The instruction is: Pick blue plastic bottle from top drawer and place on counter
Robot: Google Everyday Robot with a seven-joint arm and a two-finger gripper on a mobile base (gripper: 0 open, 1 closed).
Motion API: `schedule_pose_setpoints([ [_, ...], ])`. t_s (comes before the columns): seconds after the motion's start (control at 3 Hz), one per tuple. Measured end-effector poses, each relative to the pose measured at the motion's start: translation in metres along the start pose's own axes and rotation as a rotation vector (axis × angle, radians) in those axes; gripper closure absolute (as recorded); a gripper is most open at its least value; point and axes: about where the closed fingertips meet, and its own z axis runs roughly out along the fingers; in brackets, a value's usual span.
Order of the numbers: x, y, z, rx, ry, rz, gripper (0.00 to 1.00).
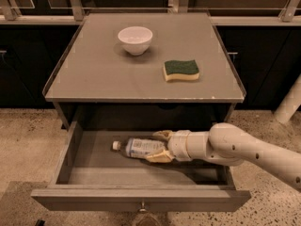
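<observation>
Here, lying left–right in the shallow grey drawer point(89, 166) below the table point(94, 79) front edge: small clear blue-labelled plastic bottle point(138, 147), cap leftward, base at the white claw point(158, 146); clenched or released, cannot tell.

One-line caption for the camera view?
Hand at the bottle lying in the open drawer; bowl and sponge on the counter above.

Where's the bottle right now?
The bottle lies on its side in the open drawer, left of centre in the camera view, with the claw at its right end.
</observation>
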Motion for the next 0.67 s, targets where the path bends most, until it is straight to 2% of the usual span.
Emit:
schedule_pose_setpoints([
  [0.33, 0.0000, 0.0000, 0.0000, 0.000, 0.000, 0.000, 0.89],
  [0.67, -0.0090, 0.0043, -0.0053, -0.027, -0.014, 0.017, 1.00],
])
